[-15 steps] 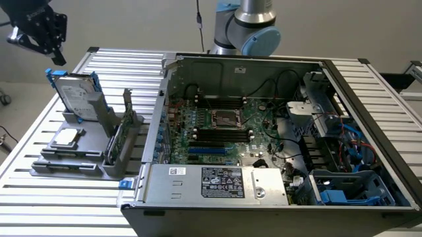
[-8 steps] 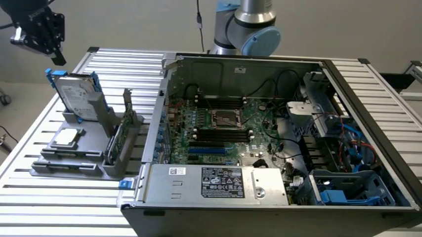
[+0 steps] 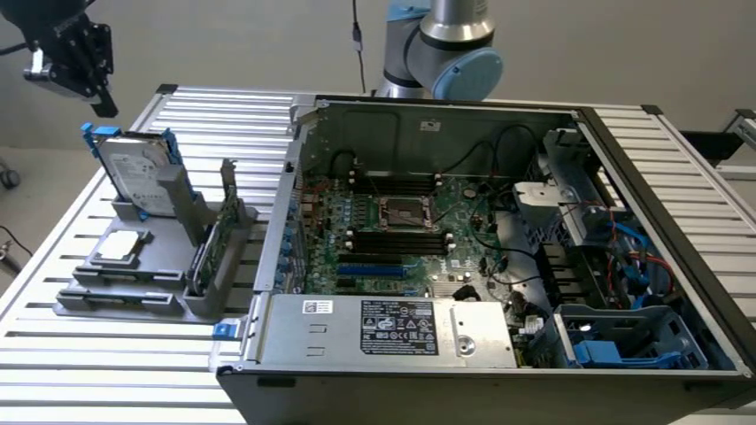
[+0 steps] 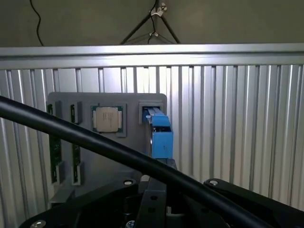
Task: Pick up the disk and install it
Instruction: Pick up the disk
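The disk [image 3: 134,173] stands upright on its edge in a slot of the grey holder [image 3: 119,297] at the exterior view's left. It is silver-grey with a white label and a blue carrier frame. My gripper [image 3: 103,104] hangs above it and a little toward the exterior view's left. It is shut, holds nothing, and does not touch the disk. In the wrist view the disk [image 4: 160,135] appears edge-on as a blue strip rising from the holder [image 4: 128,156].
The holder also carries a square silver chip [image 4: 107,118] and a green circuit card [image 3: 208,252]. An open computer case [image 3: 661,204] fills the exterior view's right, with a blue-lined bay [image 3: 626,341] at its front corner. A black cable [image 4: 95,142] crosses the wrist view.
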`<state>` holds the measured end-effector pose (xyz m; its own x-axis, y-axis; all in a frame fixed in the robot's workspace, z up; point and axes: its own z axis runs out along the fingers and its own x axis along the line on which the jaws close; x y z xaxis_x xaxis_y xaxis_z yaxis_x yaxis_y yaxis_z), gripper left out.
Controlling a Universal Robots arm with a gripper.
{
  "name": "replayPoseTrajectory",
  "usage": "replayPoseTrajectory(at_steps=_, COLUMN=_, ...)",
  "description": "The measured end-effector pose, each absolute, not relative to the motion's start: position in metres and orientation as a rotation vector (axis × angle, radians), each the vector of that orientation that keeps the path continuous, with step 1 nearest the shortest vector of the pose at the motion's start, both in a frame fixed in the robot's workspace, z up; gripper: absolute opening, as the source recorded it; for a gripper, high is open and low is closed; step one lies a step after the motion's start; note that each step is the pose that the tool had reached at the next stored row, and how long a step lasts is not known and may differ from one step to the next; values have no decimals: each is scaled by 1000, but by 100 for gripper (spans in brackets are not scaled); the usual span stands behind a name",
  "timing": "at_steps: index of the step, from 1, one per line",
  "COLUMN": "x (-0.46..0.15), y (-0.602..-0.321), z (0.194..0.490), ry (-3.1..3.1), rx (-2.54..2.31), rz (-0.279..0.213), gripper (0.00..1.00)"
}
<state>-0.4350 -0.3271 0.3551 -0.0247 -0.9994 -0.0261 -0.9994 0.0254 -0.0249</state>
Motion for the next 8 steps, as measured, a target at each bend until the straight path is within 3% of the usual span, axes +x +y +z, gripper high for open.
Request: replayPoseTrajectory(at_steps=8, x=-442, y=-322, z=355, ry=2205, rx=-2193, rz=8, gripper=11)
